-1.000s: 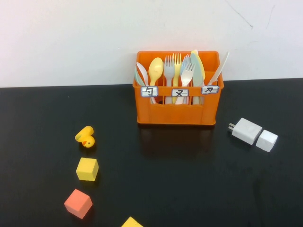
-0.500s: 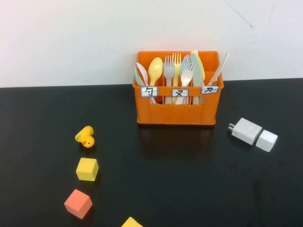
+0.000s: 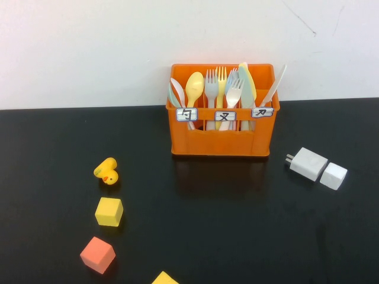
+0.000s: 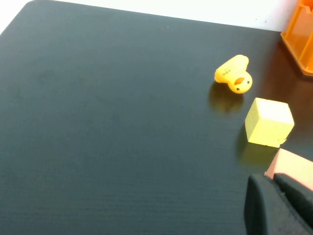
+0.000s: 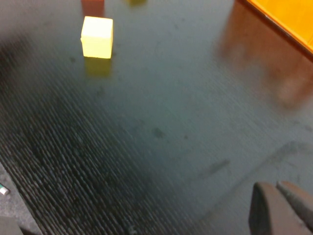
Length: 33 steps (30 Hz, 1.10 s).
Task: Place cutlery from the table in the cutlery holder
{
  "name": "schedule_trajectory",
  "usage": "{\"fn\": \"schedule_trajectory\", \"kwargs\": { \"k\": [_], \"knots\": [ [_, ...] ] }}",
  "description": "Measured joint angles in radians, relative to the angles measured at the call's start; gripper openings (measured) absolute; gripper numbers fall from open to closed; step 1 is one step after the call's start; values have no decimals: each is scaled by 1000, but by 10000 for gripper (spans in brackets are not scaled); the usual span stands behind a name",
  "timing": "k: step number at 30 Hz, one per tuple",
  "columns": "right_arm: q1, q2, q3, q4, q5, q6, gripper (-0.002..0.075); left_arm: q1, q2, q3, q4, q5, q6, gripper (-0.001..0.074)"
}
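cutlery sorted upright in holder (image 3: 220, 139) by label | surface (image 3: 237, 225) | L pincer (image 4: 281, 203), R pincer (image 5: 281, 208) parked low, nothing held, gap: none

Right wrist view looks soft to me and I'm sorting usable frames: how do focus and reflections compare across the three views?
High view: sharp, orange holder mirrored faintly on the table. Left wrist view: crisp duck; left gripper blurred. Right wrist view: soft throughout, orange reflection, right gripper blurred.
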Motion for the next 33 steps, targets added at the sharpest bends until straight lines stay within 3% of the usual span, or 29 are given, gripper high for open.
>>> {"fn": "schedule_trajectory", "kwargs": {
  "k": [23, 28, 33],
  "knots": [
    [-2, -42, 0, -12, 0, -20, -2, 0, 0, 0, -21, 0, 13, -1],
    [-165, -138, 32, -7, -63, -42, -2, 0, 0, 0, -21, 0, 14, -1],
    [-451, -217, 164, 54, -211, -42, -2, 0, 0, 0, -21, 0, 14, -1]
  ]
}}
